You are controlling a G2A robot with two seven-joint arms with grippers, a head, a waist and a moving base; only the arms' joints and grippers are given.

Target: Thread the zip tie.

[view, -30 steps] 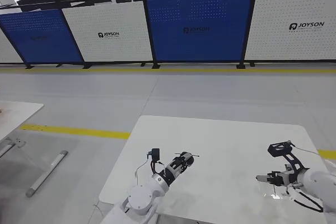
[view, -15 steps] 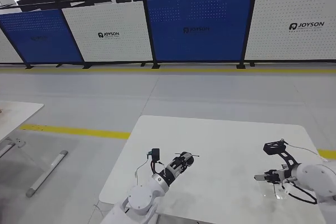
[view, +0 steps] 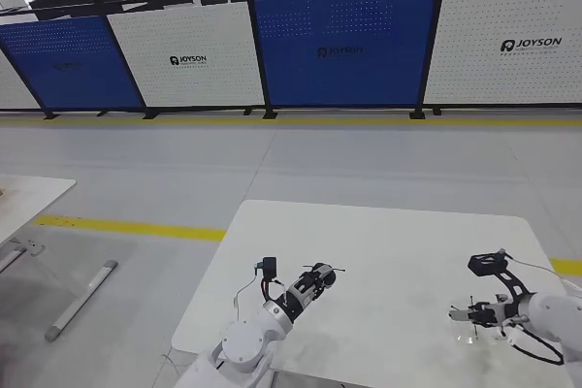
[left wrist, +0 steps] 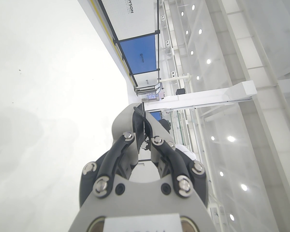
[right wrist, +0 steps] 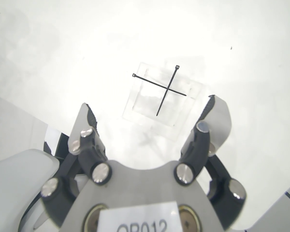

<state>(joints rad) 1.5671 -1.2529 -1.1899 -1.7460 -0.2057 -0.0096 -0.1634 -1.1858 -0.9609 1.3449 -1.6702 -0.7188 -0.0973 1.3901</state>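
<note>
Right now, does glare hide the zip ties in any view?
Right wrist view: glare bleaches the white table, yet two thin black zip ties crossed on the clear square tray read plainly. Top view: even light, the tray only a faint glint.

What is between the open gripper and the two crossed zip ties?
Nothing. In the right wrist view the right gripper hangs open over the zip ties, which lie crossed on a clear tray, with bare space between.

I'm getting heavy glare off the white table [right wrist: 159, 25] on my right wrist feed; ceiling lights [left wrist: 231, 138] blaze overhead, shadows faint.
</note>
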